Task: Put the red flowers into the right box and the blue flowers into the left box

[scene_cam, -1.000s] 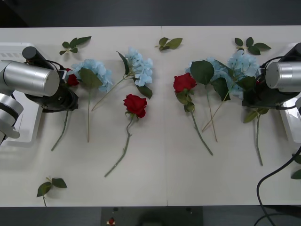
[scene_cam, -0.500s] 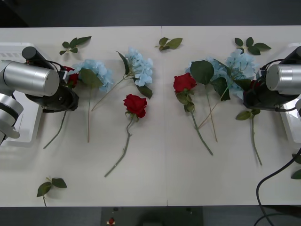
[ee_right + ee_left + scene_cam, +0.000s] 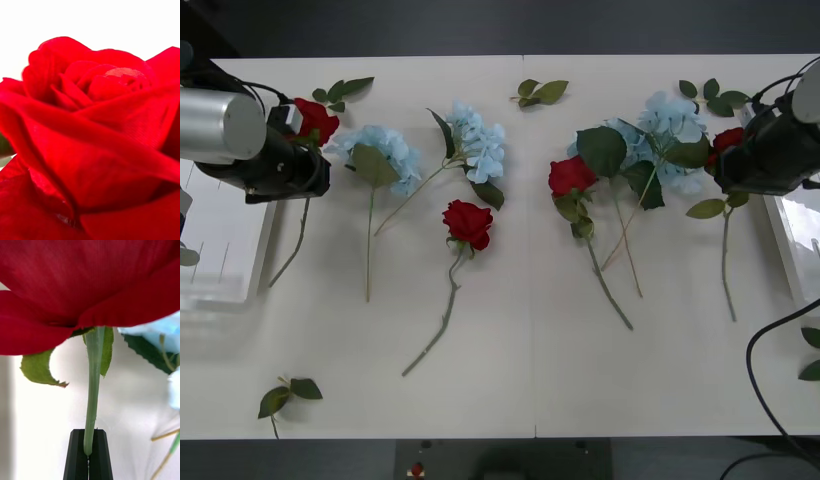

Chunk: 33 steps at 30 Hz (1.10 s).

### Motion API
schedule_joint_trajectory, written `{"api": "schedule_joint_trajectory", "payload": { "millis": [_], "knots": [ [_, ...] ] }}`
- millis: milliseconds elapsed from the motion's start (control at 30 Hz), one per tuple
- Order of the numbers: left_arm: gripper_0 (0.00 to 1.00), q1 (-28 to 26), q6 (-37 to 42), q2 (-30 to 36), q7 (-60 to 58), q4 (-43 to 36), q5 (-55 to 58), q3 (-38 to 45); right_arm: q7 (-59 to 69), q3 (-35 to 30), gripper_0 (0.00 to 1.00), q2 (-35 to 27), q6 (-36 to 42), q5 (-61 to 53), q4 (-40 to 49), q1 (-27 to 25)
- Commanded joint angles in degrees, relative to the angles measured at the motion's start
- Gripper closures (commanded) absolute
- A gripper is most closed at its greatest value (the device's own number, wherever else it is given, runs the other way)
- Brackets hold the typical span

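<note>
Two red flowers being held: left gripper [image 3: 88, 453] pinching rose [image 3: 313, 120] stem, 9 o'clock; right gripper [image 3: 740, 165] pinching another, 3 o'clock. No flowers seen boxed.

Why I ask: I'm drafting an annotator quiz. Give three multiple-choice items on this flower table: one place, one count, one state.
1. Where is the left gripper's rose? A) near the left box B) far right edge C) mid-table
2. How many red roses lie loose between the arms? A) one B) two C) four
3. The left gripper's jaws are: A) wide open B) shut on the stem C) shut on a leaf sprig
Key: A, as the front view shows; B, one and another; B, the stem is pinched in the left wrist view. The right gripper is by the right box.
</note>
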<state>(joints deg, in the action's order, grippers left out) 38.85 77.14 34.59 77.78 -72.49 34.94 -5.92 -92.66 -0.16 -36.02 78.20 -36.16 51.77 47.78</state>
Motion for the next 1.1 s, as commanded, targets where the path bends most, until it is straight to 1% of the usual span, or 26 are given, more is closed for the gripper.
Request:
{"api": "schedule_joint_trajectory", "payload": {
  "millis": [33, 200, 233, 333, 467, 567, 700, 833, 1000, 1100],
  "knots": [
    [1.00, 0.44, 4.77, 2.06, 6.15, -4.59, 1.36, 6.54, -8.94, 0.60, 1.00, -5.99, 2.31, -1.02, 0.70, 3.63],
    [1.00, 0.44, 9.17, 1.97, 12.57, -7.49, 5.23, 12.42, -16.41, 3.85, 1.00, -9.95, 2.93, -0.67, 0.79, 6.36],
    [1.00, 0.44, 10.31, 1.97, 14.94, -7.84, 7.95, 14.27, -18.17, 5.35, 1.00, -11.18, 2.84, -0.58, 0.79, 7.50],
    [1.00, 0.17, 11.71, 2.06, 19.60, -7.84, 15.60, 16.91, -21.07, 7.19, 1.00, -12.67, 2.05, 1.18, 0.79, 8.99],
    [1.00, -0.18, 13.21, 2.06, 24.52, -7.84, 24.21, 18.67, -23.88, 8.86, 1.00, -12.67, -1.82, 6.19, 0.79, 9.34],
    [1.00, -0.27, 14.09, 2.32, 27.60, -7.84, 31.68, 18.75, -23.53, 12.20, 1.00, -12.67, -5.16, 9.62, 0.79, 9.17],
    [1.00, -0.27, 14.70, 2.41, 31.02, -7.84, 39.60, 18.58, -22.65, 12.56, 1.00, -12.50, -8.41, 10.85, -0.36, 7.67],
    [1.00, -0.18, 14.79, 2.58, 34.36, -7.84, 48.91, 17.00, -22.21, 12.47, 1.00, -12.50, -14.65, 10.76, -6.51, 7.59],
    [1.00, -0.18, 14.17, 2.94, 35.16, -7.84, 61.30, 13.66, -21.78, 12.56, 1.00, -12.50, -23.09, 11.02, -14.33, 7.59],
    [1.00, -0.09, 12.59, 3.02, 38.14, -8.46, 66.40, 11.55, -21.69, 12.64, 1.00, -12.50, -26.17, 11.82, -17.67, 7.59]
  ]
}}
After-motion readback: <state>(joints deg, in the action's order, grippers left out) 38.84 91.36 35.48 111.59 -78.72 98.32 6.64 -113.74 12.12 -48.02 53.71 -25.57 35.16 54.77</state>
